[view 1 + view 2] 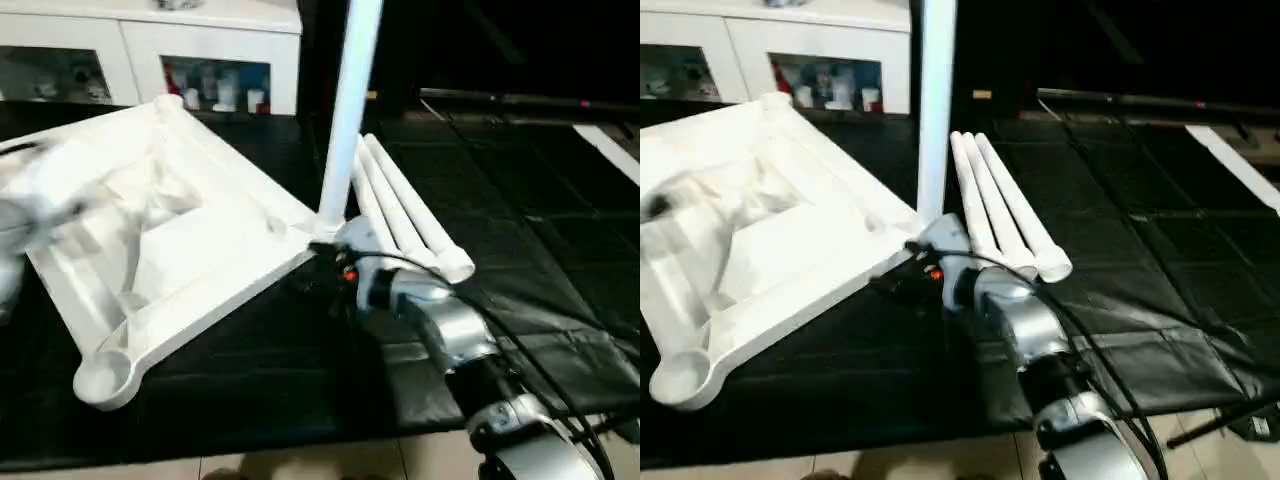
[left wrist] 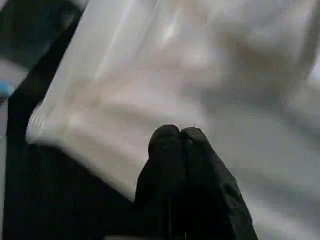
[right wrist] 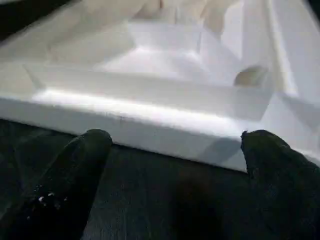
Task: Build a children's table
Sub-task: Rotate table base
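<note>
A black mat (image 1: 560,260) covers the work surface, with a white cabinet (image 1: 150,45) with glass doors behind. The table top (image 1: 190,240) lies ribbed side up, one leg (image 1: 350,110) standing in its corner socket, three legs (image 1: 405,210) lying alongside. The right gripper (image 3: 175,150), forearm stretched forward, holds its fingers spread just short of the top's edge. The left gripper (image 2: 179,145), fingers pressed together, hovers over the top.

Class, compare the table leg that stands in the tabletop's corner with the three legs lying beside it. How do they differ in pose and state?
The standing leg is upright; the three loose legs lie flat on the black mat.
The standing leg sits at a corner of the upturned tabletop; the loose legs lie side by side next to it, not fitted.
Shared: all are long, round and white.
</note>
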